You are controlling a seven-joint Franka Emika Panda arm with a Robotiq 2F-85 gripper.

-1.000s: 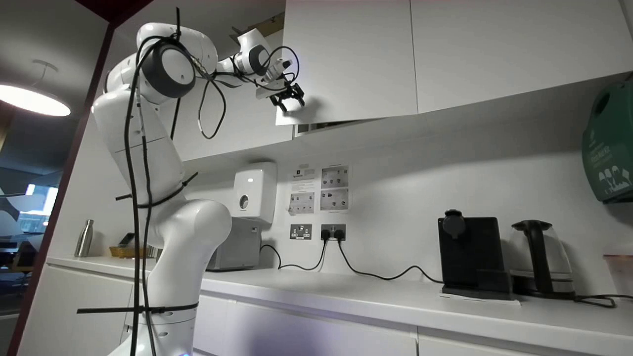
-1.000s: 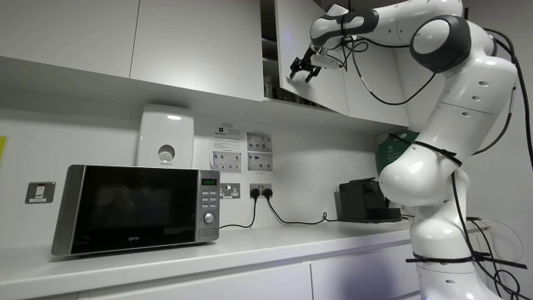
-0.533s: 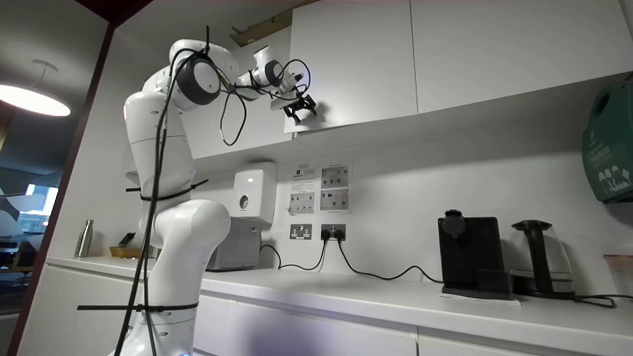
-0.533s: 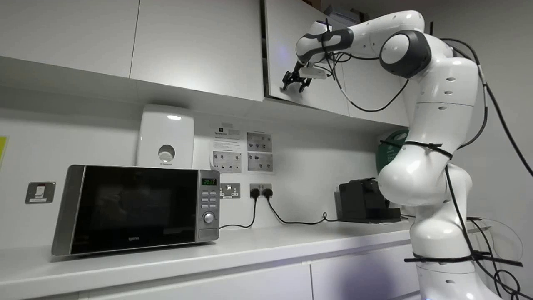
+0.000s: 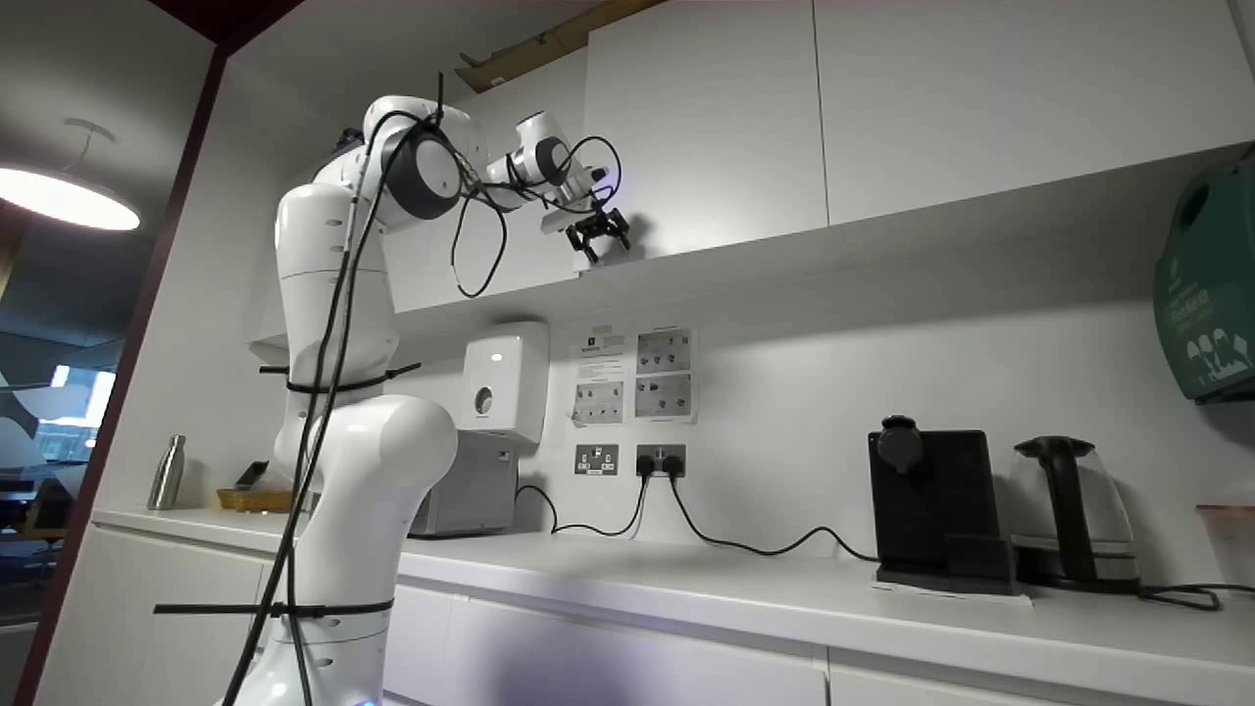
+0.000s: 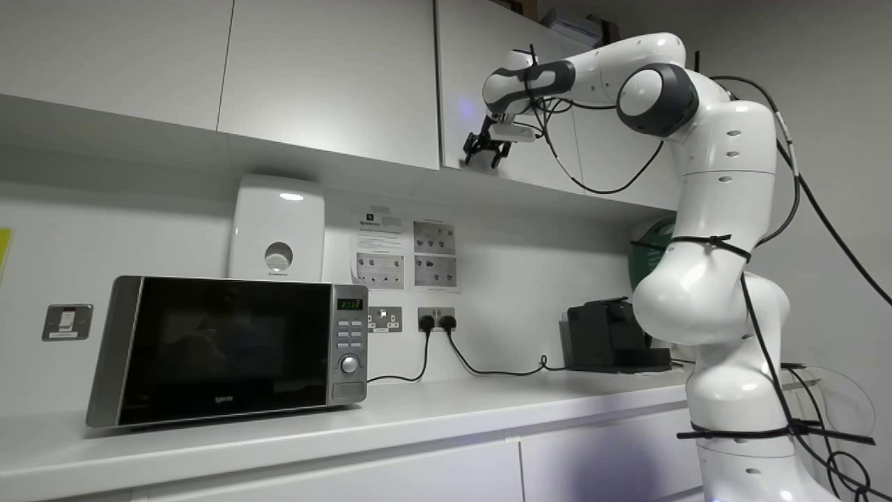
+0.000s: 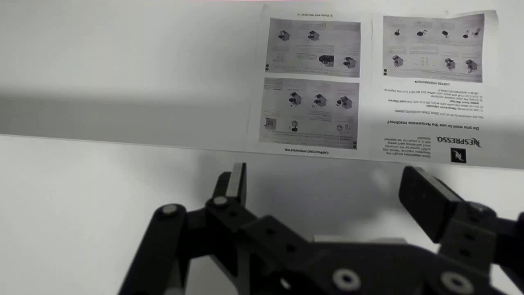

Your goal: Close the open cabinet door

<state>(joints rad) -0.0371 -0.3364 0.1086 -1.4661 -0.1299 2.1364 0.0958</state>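
The cabinet door (image 5: pixel 716 118) is a plain flat white panel in the upper row, and it shows in both exterior views (image 6: pixel 463 66). It lies nearly flush with the neighbouring fronts, with a thin dark line along its free side edge. The shelves behind it are hidden. My gripper (image 5: pixel 608 251) is at the door's lower free corner, fingers pointing down, in both exterior views (image 6: pixel 481 163). In the wrist view the black fingers (image 7: pixel 325 180) are wide apart with nothing between them, in front of the white door surface. I cannot tell whether they touch it.
Neighbouring white cabinet fronts (image 5: pixel 1020 78) flank the door. Cardboard (image 5: pixel 534 54) lies on top of the cabinets. Below are a wall dispenser (image 6: pixel 275 223), posters (image 7: pixel 311 114), a microwave (image 6: pixel 223 348), a coffee machine (image 5: pixel 931 510) and a kettle (image 5: pixel 1074 510). A green case (image 5: pixel 1206 284) hangs at the side.
The door has swung inward from clearly ajar to nearly flush, and the gap showing the shelves has disappeared. My arm has moved toward the cabinet and lower, with the gripper along the door's face.
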